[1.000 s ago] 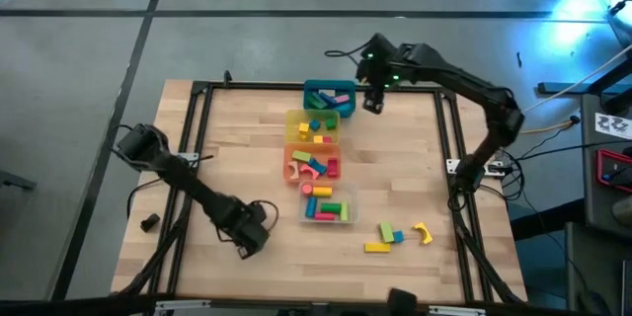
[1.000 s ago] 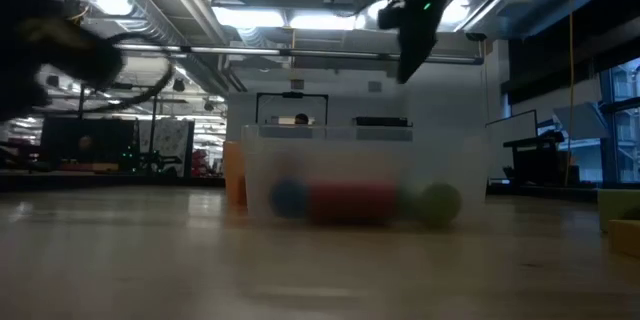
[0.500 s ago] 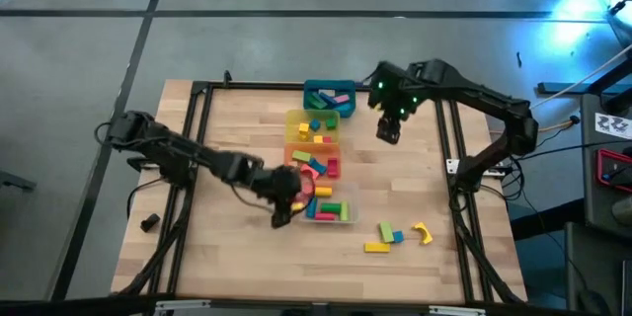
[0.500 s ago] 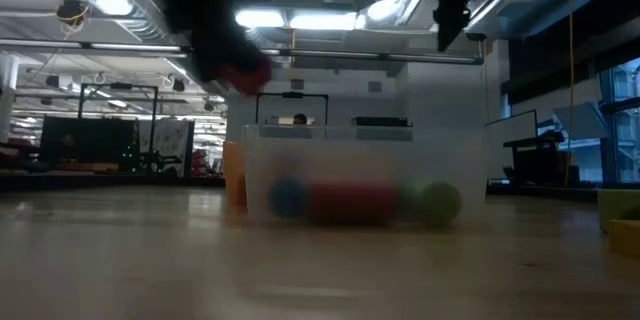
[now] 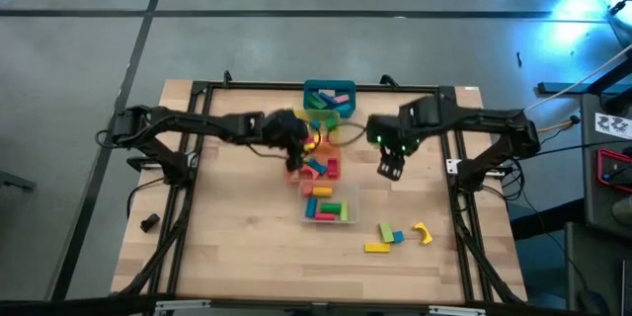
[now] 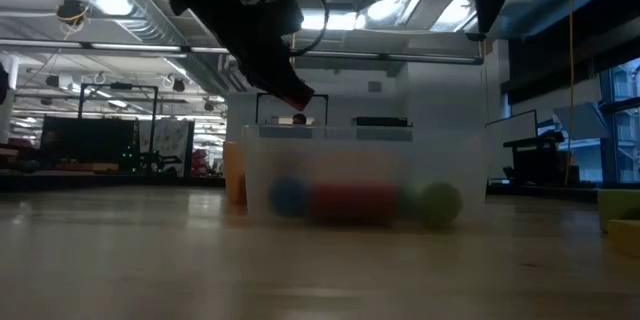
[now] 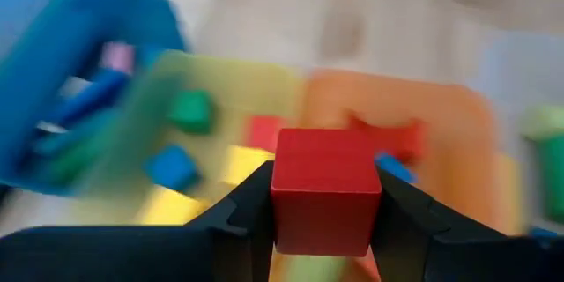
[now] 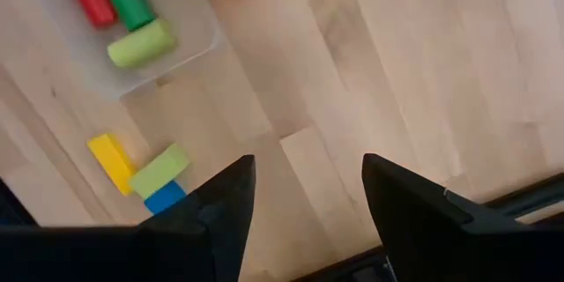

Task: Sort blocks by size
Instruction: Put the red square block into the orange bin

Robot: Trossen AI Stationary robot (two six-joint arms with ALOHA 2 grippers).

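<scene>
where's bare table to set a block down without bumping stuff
Bare wood lies left of the bin column, under the left arm, and along the front edge left of the loose blocks. Crowded: the bins themselves, with the left hand over them.

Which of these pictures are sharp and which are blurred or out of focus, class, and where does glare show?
Left wrist view: red cube block in the left pincer is fairly sharp, bins behind smeared. Low view: clear plastic bin and its blocks are out of focus; ceiling lights glare. High view: left arm's end is motion-smeared; blue glare at top right. Right wrist view: crisp wooden table.
</scene>
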